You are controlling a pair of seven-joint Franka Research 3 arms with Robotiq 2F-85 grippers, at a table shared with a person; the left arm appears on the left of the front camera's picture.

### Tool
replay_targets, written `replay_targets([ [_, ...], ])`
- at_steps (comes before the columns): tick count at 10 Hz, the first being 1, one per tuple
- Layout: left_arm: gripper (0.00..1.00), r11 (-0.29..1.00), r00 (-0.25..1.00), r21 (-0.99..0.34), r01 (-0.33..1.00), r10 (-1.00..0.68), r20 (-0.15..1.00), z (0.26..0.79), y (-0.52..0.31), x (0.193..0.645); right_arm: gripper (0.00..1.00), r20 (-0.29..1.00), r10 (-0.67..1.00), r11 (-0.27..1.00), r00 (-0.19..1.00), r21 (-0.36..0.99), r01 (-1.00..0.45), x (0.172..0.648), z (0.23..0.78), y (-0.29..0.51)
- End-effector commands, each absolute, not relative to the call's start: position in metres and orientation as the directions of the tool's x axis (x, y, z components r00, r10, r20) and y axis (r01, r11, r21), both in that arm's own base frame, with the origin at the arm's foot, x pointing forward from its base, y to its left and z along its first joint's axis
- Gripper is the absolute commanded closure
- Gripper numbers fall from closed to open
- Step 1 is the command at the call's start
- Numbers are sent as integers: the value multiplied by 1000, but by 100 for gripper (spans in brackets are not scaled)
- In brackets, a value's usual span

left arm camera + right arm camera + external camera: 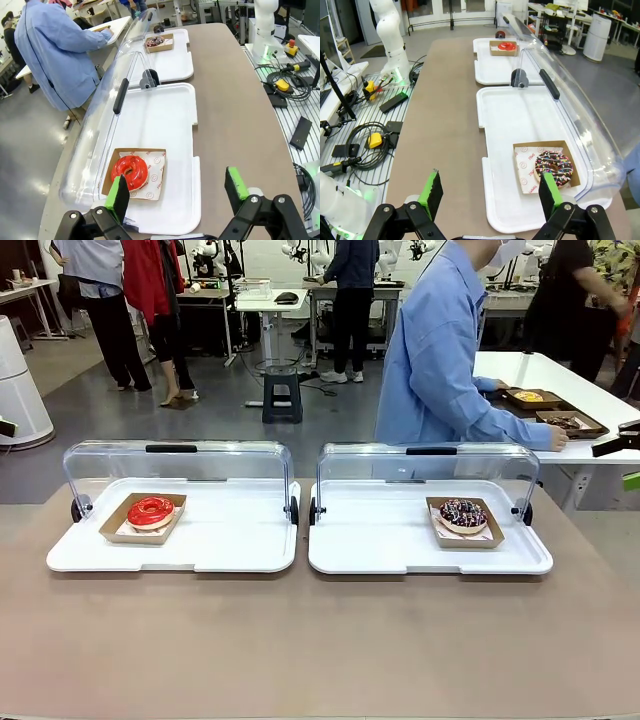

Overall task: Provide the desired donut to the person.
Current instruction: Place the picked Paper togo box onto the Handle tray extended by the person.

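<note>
while both arms hang at opposite ends of the brown table point(320, 640), we see their jaws spread wide with nothing between them. in the left wrist view, the left gripper point(177, 192) hovers at 6 o'clock, its green pads point(118, 195) apart above the near edge of a white tray point(165, 125). just beyond the pads, at about 11 o'clock from them, a red glazed donut point(130, 171) sits in an open cardboard box point(155, 172) lined with printed paper.

in the right wrist view, the right gripper point(487, 192) is likewise wide and empty at 6 o'clock. at 1 o'clock from it, a chocolate donut with coloured sprinkles point(553, 168) rests in its own cardboard box point(525, 167) on a second white tray point(510, 120).

seen from the front, the two trays lie side by side across the middle of the table, the red donut at 9 o'clock and the sprinkled donut at 3 o'clock. each tray has a clear domed lid point(180, 465) with a black handle, tipped up and back along its far edge.

farther off, at 1 o'clock, the person point(440, 360) in a light blue shirt stands turned away from our table, one hand point(558, 438) reaching toward more boxed donuts point(545, 410) on a white table point(560, 375) behind.
</note>
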State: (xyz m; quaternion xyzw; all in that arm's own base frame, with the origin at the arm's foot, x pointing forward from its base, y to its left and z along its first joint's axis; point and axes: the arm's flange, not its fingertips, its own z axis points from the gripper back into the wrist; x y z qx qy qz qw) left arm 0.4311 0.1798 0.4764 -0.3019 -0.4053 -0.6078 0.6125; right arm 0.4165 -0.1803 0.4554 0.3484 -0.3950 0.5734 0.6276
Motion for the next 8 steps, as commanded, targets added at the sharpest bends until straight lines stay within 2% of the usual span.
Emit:
replay_targets([
  [1, 0, 87, -68, 126, 988, -487, 871, 476, 180, 430, 0, 899, 438, 96, 27, -17, -995, 416, 455, -180],
  [8, 0, 87, -68, 126, 988, -487, 871, 476, 180, 430, 0, 899, 438, 96, 27, -17, -995, 416, 455, -180],
])
